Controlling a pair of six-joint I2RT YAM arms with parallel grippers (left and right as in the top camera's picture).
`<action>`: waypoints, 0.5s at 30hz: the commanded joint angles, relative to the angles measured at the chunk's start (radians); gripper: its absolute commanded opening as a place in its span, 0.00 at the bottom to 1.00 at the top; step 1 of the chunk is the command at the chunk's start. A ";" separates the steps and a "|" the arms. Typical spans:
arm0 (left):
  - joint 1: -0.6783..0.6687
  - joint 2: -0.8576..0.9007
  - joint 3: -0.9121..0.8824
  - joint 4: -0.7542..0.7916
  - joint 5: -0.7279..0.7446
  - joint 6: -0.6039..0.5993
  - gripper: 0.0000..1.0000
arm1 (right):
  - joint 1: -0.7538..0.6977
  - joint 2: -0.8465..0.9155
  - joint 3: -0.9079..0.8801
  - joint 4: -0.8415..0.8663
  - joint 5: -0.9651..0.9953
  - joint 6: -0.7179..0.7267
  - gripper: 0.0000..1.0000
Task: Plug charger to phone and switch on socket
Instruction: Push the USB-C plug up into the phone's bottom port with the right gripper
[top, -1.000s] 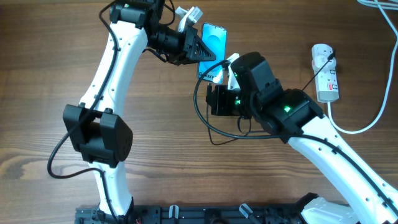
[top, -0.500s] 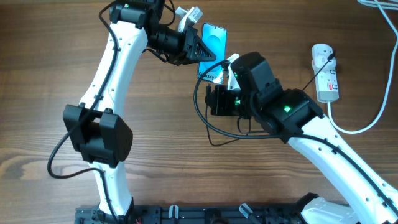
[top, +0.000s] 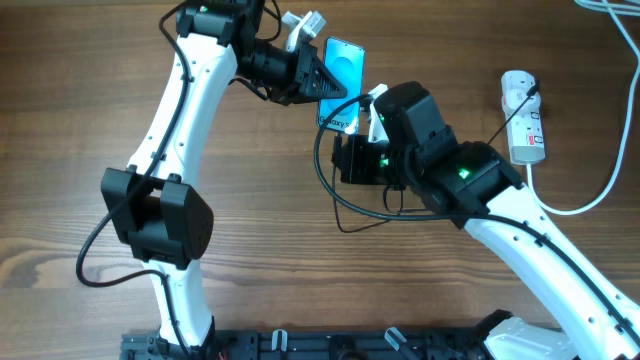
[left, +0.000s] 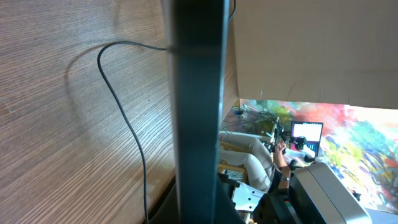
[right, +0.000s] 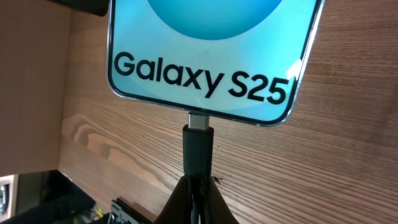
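The charger (right: 198, 149) shows in my right wrist view as a dark upright plug. Its metal tip meets the port in the middle of the phone's (right: 211, 56) lower edge, though I cannot tell whether it is fully seated. My right claw (right: 196, 198) is closed on the plug from below, so the phone lies straight ahead of it, with the plug's long axis in line with the phone's. From overhead, my left claw (top: 318, 82) grips the phone by its left side, toward the far side of the table (top: 80, 120). The socket (top: 526, 125) lies well apart to the right, lengthwise away from me and nearer my right arm, with bare wood around it. The black cable loops beneath that arm and could snag, I judge.
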 joint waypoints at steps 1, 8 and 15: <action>0.004 -0.020 0.014 -0.003 0.053 0.023 0.04 | -0.004 0.011 0.010 0.010 -0.029 0.011 0.04; 0.004 -0.020 0.014 -0.003 0.071 0.024 0.04 | -0.004 0.011 0.010 0.006 -0.064 0.009 0.05; 0.004 -0.020 0.014 -0.003 0.070 0.047 0.04 | -0.004 0.011 0.010 0.005 -0.023 0.010 0.05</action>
